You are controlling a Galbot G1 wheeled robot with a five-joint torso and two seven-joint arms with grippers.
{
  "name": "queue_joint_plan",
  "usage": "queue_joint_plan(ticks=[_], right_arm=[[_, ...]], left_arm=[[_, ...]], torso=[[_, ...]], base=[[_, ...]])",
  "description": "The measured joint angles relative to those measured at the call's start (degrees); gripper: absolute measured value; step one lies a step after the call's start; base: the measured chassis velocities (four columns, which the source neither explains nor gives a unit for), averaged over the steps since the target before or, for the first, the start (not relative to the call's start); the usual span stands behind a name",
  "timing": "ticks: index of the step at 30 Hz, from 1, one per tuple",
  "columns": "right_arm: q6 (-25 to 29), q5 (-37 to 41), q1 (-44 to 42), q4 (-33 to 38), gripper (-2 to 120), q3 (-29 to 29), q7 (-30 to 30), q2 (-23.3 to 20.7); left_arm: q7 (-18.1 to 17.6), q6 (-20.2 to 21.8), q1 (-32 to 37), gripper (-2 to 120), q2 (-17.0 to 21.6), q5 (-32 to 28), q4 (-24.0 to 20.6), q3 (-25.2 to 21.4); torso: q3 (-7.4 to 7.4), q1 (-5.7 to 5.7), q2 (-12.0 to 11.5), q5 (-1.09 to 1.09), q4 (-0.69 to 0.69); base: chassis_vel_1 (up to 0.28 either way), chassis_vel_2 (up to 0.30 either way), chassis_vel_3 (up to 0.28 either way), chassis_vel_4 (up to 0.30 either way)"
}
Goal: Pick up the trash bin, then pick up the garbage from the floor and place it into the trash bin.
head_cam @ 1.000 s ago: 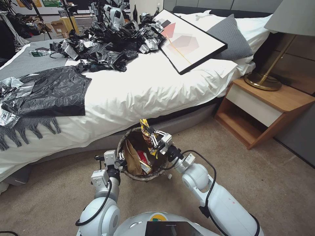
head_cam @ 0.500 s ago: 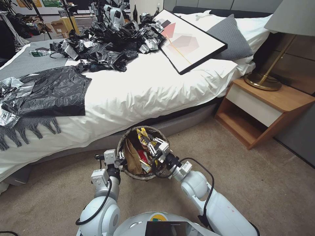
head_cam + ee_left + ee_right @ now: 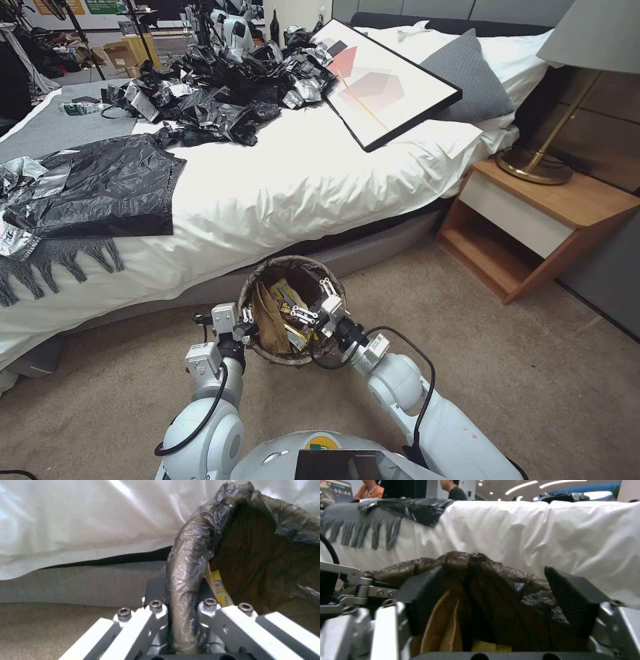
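Note:
The trash bin (image 3: 293,261), lined with a dark bag, hangs just above the floor (image 3: 520,380) beside the bed. My left gripper (image 3: 245,326) is shut on its left rim; in the left wrist view the fingers (image 3: 156,608) pinch the bag-covered rim (image 3: 190,562). My right gripper (image 3: 312,301) is open over the bin's mouth with nothing between its pads (image 3: 421,600). Garbage lies inside: a yellow snack wrapper (image 3: 285,294), also in the left wrist view (image 3: 220,590), and a brown paper bag (image 3: 269,321), also in the right wrist view (image 3: 443,627).
The white bed (image 3: 300,180) stands directly behind the bin, carrying black plastic bags (image 3: 100,187) and a framed picture (image 3: 380,80). A wooden nightstand (image 3: 533,220) with a lamp (image 3: 540,163) is to the right. Open carpet lies right and left of me.
My right gripper lowered from above the bin's rim down to its mouth and opened. The yellow wrapper it held now lies inside. The left gripper and the bin have not moved.

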Motion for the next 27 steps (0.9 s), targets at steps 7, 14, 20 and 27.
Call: queue_joint_plan(ticks=[7,14,20,27], right_arm=[[0.0,0.1,-0.1,0.6,97,0.2,0.1,-0.1],[-0.9,1.0,-0.5,5.3,99,1.8,2.4,-0.4],[-4.2,-0.1,-3.3,15.0,98,5.8,11.0,0.5],[-5.7,-3.3,-7.3,19.5,99,11.3,15.0,2.5]], left_arm=[[0.0,0.1,0.0,5,0.0,0.0,0.0,0.0],[0.0,0.1,0.0,5,0.1,0.0,0.0,-0.2],[-0.1,0.0,0.1,5,0.3,-0.2,0.0,-1.1],[-0.2,-0.1,0.1,5,0.4,-0.4,0.0,-1.9]], torso=[[0.00,0.00,0.0,0.00,0.00],[0.00,0.00,0.0,0.00,0.00],[0.00,0.00,0.0,0.00,0.00],[0.00,0.00,0.0,0.00,-0.02]], base=[[0.000,0.000,0.000,0.000],[0.000,0.000,0.000,0.000],[0.000,0.000,0.000,0.000],[0.000,0.000,0.000,0.000]])
